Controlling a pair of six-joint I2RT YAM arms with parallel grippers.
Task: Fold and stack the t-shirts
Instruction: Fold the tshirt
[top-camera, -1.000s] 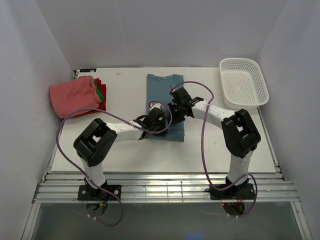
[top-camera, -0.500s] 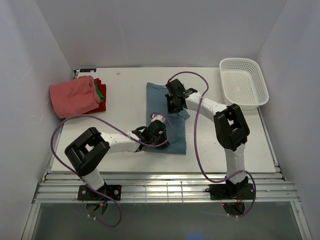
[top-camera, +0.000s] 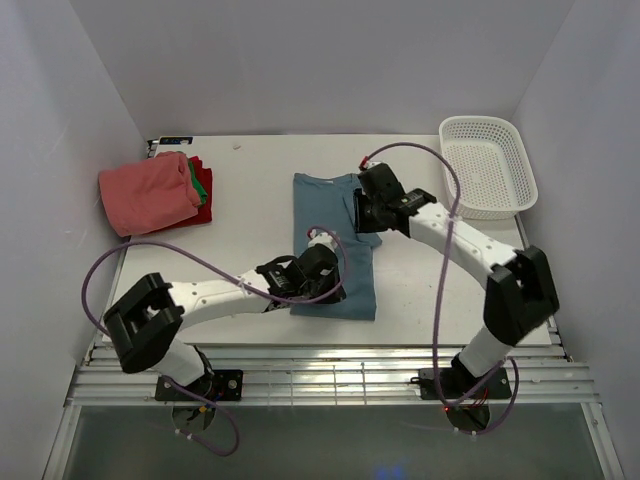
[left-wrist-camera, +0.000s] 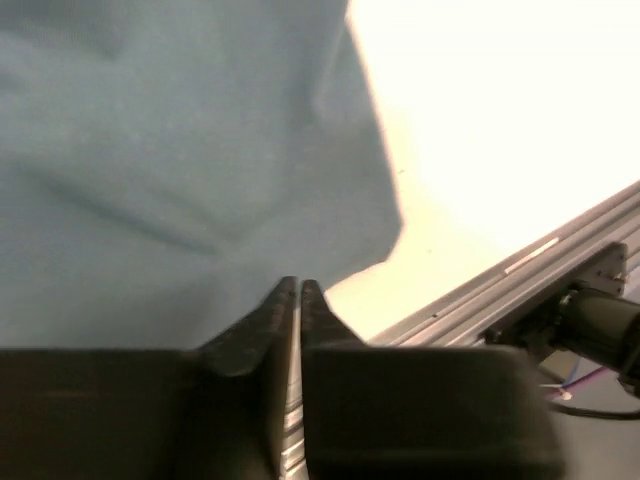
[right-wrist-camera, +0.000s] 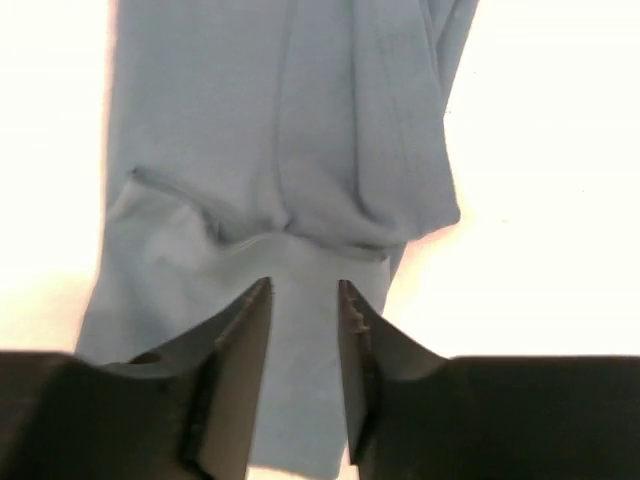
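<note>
Teal t-shirt (top-camera: 335, 250) is spread on the desk (top-camera: 250, 200), the left hand (left-wrist-camera: 292, 287) nearly shut above its near part; the right hand (right-wrist-camera: 303, 290) is held open above

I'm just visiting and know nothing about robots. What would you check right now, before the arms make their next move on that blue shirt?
1. Left gripper has cloth: cannot tell; jaws nearly shut above the teal shirt.
2. Right gripper has cloth: not ok; jaws open over the shirt.
3. Shirt lies smooth: not ok; bunched by the right gripper.
4. Folded stack clear of both arms: ok.
5. Basket apart from shirt: ok.
</note>
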